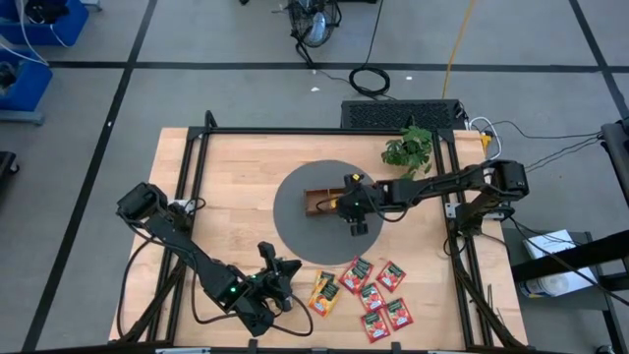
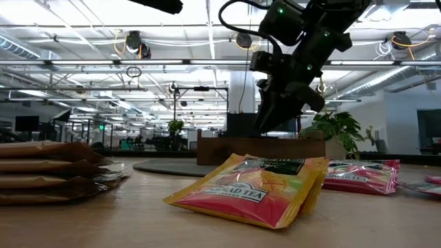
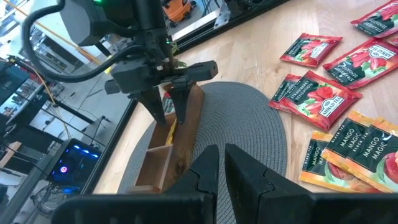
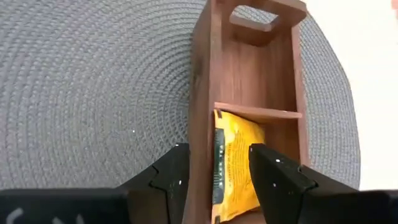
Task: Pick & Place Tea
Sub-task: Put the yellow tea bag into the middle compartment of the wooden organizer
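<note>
right gripper [image 4: 214, 168] — jaws open astride yellow flat tea sachet [image 4: 235, 163] | sachet upright in brown wooden tray [image 4: 249, 93] | left gripper [image 1: 278, 275] nearer loose red sachets [image 1: 378, 290], jaws nearly closed, empty

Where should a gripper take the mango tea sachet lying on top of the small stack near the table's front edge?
By its raised free edge, from above. The mango sachet lies flat and tilted atop another, so one finger can slip under that lifted edge. The left gripper is nearest.
</note>
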